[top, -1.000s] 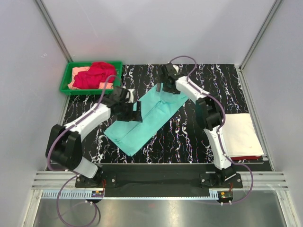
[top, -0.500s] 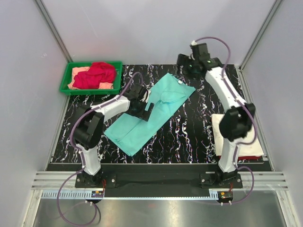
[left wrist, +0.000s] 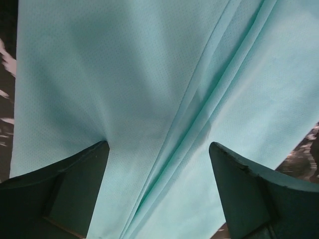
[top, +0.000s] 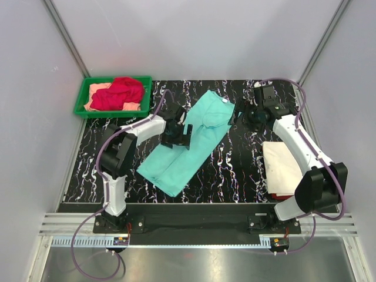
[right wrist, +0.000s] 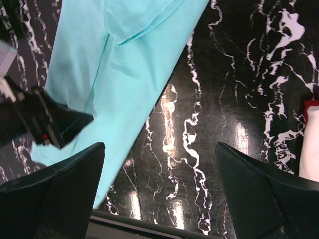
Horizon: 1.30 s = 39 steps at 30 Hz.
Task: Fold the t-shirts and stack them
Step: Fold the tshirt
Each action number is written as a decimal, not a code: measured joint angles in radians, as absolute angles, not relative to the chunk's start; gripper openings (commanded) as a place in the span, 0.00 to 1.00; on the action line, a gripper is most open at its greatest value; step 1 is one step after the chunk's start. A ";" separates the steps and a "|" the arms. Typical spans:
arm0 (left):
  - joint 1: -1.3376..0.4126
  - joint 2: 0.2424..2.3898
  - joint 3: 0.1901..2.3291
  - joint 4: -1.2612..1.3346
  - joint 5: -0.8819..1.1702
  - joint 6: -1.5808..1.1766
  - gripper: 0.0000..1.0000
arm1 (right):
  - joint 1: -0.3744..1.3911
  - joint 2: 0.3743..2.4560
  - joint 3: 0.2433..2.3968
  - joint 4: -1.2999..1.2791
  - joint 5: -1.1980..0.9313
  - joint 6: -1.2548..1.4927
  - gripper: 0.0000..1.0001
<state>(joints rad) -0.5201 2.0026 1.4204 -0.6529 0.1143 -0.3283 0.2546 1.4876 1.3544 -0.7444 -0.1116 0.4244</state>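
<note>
the top camera looks down from high. the left wrist camera is close over the teal shirt point(left wrist: 124, 74); the right wrist camera sees it from farther.

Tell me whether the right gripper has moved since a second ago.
Yes. The right gripper moved right, farther from the green tray, and is now off the mint-teal t-shirt.

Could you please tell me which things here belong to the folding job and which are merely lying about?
Part of the job:
mint-teal t-shirt, laid out long
red t-shirt and peach t-shirt, crumpled together
cream-white t-shirt, folded, far right

Just there:
green tray, holding the crumpled pair
black marbled table
</note>
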 measured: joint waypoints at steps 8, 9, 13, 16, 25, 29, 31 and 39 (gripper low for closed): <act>-0.686 1.937 1.292 -0.452 0.245 -0.804 0.90 | 0.232 1.586 1.383 -0.730 -0.067 0.457 1.00; -0.709 1.940 1.289 -0.429 0.262 -0.850 0.90 | 0.231 1.610 1.395 -0.729 -0.067 0.457 1.00; -0.791 1.995 1.352 -0.398 0.312 -0.992 0.91 | 0.218 1.736 1.475 -0.732 -0.073 0.449 1.00; -0.801 2.009 1.409 -0.399 0.315 -1.017 0.93 | 0.200 1.819 1.539 -0.748 -0.081 0.431 1.00; -0.703 1.754 1.391 -0.478 0.310 -0.860 0.92 | 0.200 1.872 1.557 -0.790 -0.096 0.400 1.00; -0.589 1.555 1.281 -0.509 0.304 -0.782 0.92 | 0.277 1.920 1.599 -0.821 -0.041 0.397 1.00; -0.508 1.470 1.215 -0.529 0.301 -0.743 0.92 | 0.327 1.987 1.661 -0.827 -0.014 0.398 1.00; -0.399 1.258 0.941 -0.646 0.286 -0.641 0.87 | 0.361 2.144 1.654 -0.741 0.043 0.335 0.92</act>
